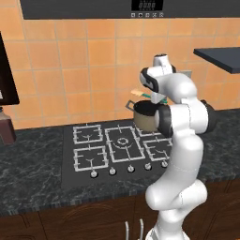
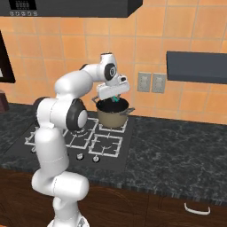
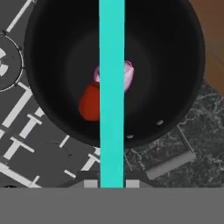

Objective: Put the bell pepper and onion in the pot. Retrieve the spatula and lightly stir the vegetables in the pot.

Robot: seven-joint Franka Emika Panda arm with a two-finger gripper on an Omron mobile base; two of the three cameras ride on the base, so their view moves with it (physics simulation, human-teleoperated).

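Note:
My gripper (image 3: 111, 183) (image 2: 115, 97) hangs over the pot (image 3: 183, 87) (image 1: 144, 119) (image 2: 113, 117), shut on the teal handle of the spatula (image 3: 111, 87). The handle runs straight across the pot's mouth in the hand view. In the left base view the spatula's cream blade (image 1: 137, 92) sticks out to the left above the pot's rim. Down on the dark floor of the pot the red bell pepper (image 3: 89, 104) and the pink-purple onion (image 3: 127, 75) lie touching, partly hidden behind the handle. The pot stands on the back right burner.
The black stove (image 1: 117, 145) has a row of knobs (image 1: 129, 168) along its front edge. Dark stone counter extends to the right (image 2: 177, 150). Wall outlets (image 2: 150, 82) and a dark shelf (image 2: 197, 66) are beyond the pot. A dark appliance (image 1: 5, 129) stands far left.

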